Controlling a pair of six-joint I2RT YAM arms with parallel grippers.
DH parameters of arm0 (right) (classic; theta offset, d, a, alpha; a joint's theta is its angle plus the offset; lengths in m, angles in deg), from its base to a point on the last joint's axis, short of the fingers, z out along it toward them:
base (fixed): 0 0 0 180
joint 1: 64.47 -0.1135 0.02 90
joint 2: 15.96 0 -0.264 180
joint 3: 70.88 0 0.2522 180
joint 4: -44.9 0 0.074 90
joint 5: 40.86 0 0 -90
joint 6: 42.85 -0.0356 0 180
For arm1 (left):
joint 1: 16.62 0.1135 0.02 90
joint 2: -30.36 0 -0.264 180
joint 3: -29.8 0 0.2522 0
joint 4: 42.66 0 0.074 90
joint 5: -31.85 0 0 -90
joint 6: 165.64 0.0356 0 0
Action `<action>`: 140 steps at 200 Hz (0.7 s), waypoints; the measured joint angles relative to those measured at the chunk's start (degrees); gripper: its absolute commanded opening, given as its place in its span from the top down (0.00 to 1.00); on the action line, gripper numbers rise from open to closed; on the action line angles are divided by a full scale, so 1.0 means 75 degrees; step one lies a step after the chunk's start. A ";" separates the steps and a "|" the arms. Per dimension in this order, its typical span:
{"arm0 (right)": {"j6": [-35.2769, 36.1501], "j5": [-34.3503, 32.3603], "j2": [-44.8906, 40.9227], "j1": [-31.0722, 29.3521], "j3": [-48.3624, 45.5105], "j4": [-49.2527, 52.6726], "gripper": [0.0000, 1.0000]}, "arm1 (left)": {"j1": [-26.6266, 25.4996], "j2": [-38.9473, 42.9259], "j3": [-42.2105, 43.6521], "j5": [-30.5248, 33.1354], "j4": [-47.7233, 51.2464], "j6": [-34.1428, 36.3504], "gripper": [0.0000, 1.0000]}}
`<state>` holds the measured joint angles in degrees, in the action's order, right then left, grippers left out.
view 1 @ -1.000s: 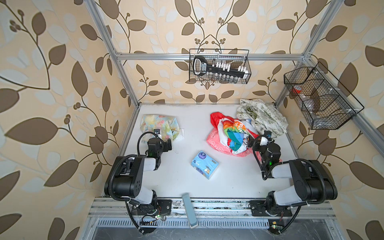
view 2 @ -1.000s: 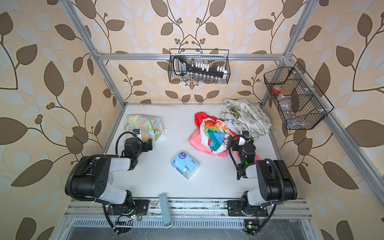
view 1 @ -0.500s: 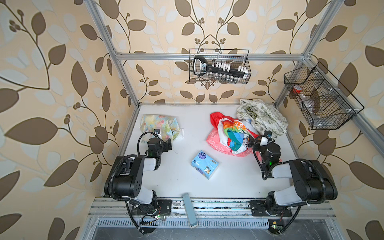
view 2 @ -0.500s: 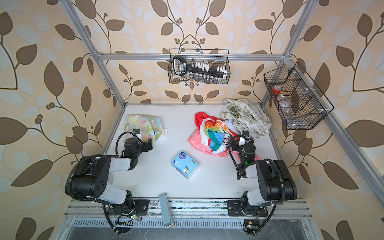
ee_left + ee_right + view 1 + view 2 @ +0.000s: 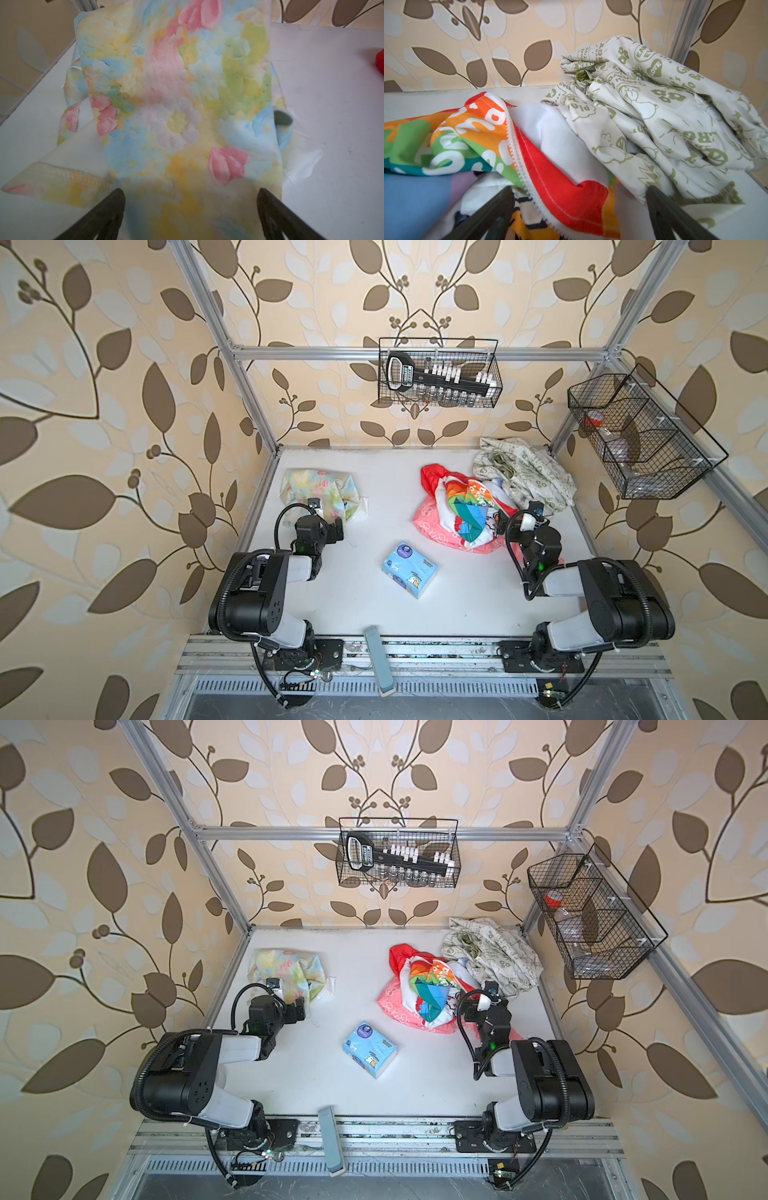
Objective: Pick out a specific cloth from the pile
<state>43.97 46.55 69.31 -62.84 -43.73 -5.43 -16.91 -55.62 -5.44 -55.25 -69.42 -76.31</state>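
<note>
Two heaps of fabric show in both top views. The cloth, pale yellow with pink flowers, lies alone in the upper left of the table, well apart from the pile at upper right, with a light blue tissue pack lower down between them. The left gripper sits at the cloth's near edge, toward the frame's bottom. The right gripper sits at the pile's lower right edge. The left arm is plainly the nearer one to the cloth.

The other top view agrees: the cloth is at upper left and the pile at right of centre.

In the left wrist view the left gripper is released, its jaws spread wide. The cloth fills the gap between them and runs as one long band straight away from the claw, so its long axis follows the reach. Closing here would likely pinch the near end.

In the right wrist view the right gripper is also released, grasping nothing. It faces the rainbow cartoon cloth and the white cloth with green print.
</note>
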 measured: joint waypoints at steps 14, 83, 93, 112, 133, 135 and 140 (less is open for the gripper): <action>0.0000 0.0000 0.0000 0.0000 0.0000 0.0000 0.00 | 0.0000 0.0000 0.0000 0.0003 0.0003 0.0003 0.01; 0.0000 0.0000 0.0000 0.0000 0.0000 0.0000 0.00 | 0.0000 0.0000 0.0000 0.0003 0.0000 0.0003 0.01; 0.0000 -0.0003 0.0000 0.0000 0.0000 0.0000 0.00 | 0.0000 0.0000 0.0000 0.0003 0.0003 0.0003 0.01; 0.0000 0.0003 0.0000 0.0000 0.0000 0.0000 0.00 | 0.0000 0.0000 0.0000 0.0003 0.0003 0.0003 0.01; 0.0029 0.0146 0.0000 0.0000 0.0000 0.0003 0.00 | 0.0000 0.0000 0.0000 0.0003 0.0003 0.0003 0.01; 0.0032 0.0154 0.0000 0.0000 0.0000 0.0003 0.00 | 0.0000 0.0000 0.0000 0.0003 0.0003 0.0003 0.01; 0.0035 0.0198 0.0000 0.0003 0.0000 0.0003 0.00 | 0.0000 0.0000 -0.0003 0.0003 0.0003 0.0000 0.01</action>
<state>44.23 48.04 69.31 -62.82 -43.73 -5.41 -16.91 -55.62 -5.46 -55.23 -69.39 -76.31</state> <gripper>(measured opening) 0.996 0.989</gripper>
